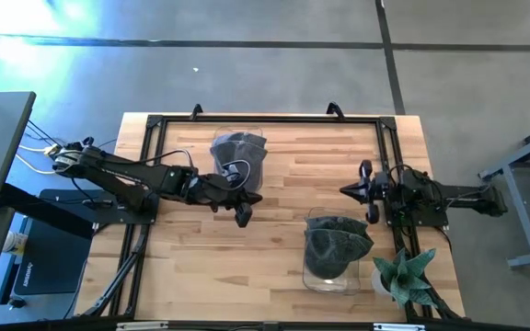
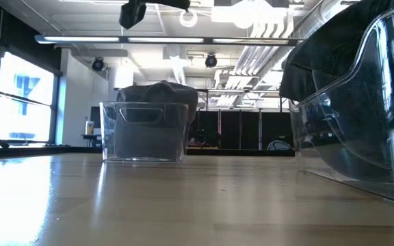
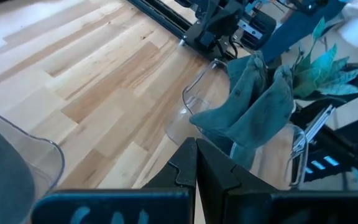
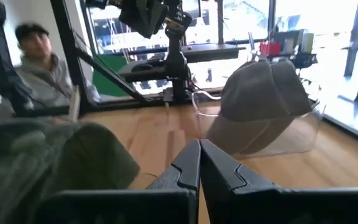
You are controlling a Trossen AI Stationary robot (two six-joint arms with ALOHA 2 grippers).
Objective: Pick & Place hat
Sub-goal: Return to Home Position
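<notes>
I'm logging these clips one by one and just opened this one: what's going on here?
Nothing is being carried right now. A gray cap sits in the clear bin at the far side of the table, and a darker cap sits in the nearer bin. The left gripper hangs above the wood between the bins, fingers shut and empty. The right gripper, also shut and empty, is tucked at the table's right side.

Low view: bottom bin (image 2: 361, 137) cut off at rt edge; arm part (image 2: 134, 12) shows at top edge only, can't tell which arm. High view: caps (image 1: 237, 149) in top bin (image 1: 214, 158) too small to count. Rt wrist: near cap (image 4: 55, 162) blurred, cut off; person (image 4: 39, 74) partly behind dark bar (image 4: 2, 56).
</notes>
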